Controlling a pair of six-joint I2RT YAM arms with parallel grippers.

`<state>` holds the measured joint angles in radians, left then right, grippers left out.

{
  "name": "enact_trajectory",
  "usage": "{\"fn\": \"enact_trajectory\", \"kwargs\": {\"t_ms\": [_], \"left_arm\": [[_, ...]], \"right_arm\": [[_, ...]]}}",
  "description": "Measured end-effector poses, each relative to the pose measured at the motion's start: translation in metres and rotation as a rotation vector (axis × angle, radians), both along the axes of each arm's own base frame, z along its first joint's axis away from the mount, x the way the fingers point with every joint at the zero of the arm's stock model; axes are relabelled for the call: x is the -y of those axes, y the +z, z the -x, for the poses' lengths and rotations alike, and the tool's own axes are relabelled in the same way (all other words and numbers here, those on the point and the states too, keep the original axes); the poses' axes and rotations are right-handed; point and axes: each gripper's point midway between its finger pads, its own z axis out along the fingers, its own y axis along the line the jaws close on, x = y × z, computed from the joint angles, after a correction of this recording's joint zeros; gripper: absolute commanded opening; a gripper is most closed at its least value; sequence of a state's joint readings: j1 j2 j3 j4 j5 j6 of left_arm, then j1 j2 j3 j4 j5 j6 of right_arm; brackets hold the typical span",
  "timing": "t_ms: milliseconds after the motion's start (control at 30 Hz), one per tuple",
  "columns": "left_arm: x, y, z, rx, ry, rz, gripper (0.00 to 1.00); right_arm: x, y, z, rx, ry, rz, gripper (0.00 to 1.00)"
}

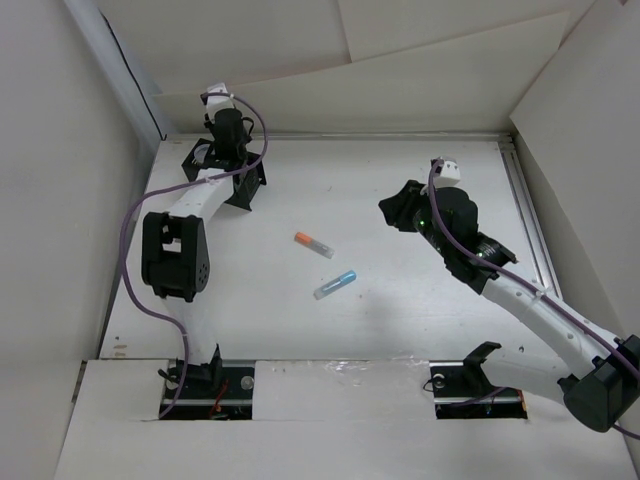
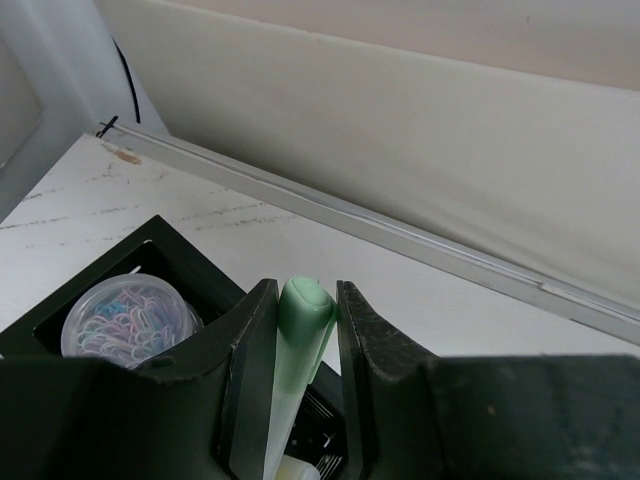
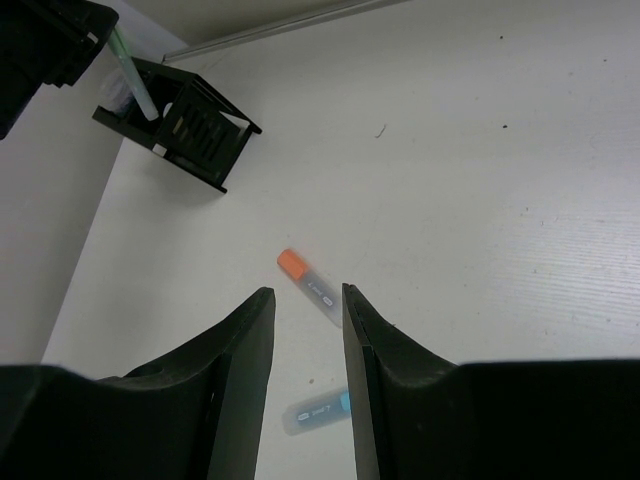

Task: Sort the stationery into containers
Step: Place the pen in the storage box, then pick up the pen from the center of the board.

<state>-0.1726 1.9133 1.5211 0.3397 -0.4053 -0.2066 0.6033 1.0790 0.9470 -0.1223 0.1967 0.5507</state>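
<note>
Frankly, orange highlighter (image 3: pixel 312 288) label — print illegibly small.

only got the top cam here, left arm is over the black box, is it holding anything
Observer: Yes, the left gripper is shut on the green highlighter, which points down at the organiser.
Operator: anything in the box already
Observer: One compartment holds a clear tub of coloured paper clips.
Operator: and the right one
Observer: The right gripper is open, with nothing between its fingers.
</note>
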Motion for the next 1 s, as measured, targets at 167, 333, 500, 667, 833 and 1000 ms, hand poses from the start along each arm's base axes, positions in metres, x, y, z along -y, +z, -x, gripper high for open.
{"fn": "enact_trajectory", "kwargs": {"t_ms": [167, 333, 500, 667, 833, 1000], "left_arm": [[0.001, -0.003, -0.003, 0.004, -0.001, 0.002, 0.08], [0.0, -0.004, -0.001, 0.02, -0.001, 0.006, 0.25], [-0.002, -0.015, 0.011, -0.005, 0.0, 0.005, 0.29], [-0.003, 0.003, 0.019, 0.026, 0.0, 0.013, 0.41], [0.001, 0.034, 0.029, 0.082, -0.004, 0.024, 0.41], [0.022, 0.055, 0.046, 0.107, -0.044, 0.087, 0.22]], "right_arm": [[0.0, 0.0, 0.0, 0.001, 0.0, 0.0, 0.39], [0.0, 0.0, 0.0, 0.001, 0.0, -0.001, 0.39], [0.0, 0.0, 0.0, 0.002, 0.0, -0.001, 0.39], [0.0, -0.002, 0.0, -0.002, 0.0, 0.001, 0.39], [0.0, -0.006, 0.001, -0.01, -0.001, 0.004, 0.44], [0.001, -0.004, 0.001, -0.005, 0.0, 0.002, 0.18]]}}
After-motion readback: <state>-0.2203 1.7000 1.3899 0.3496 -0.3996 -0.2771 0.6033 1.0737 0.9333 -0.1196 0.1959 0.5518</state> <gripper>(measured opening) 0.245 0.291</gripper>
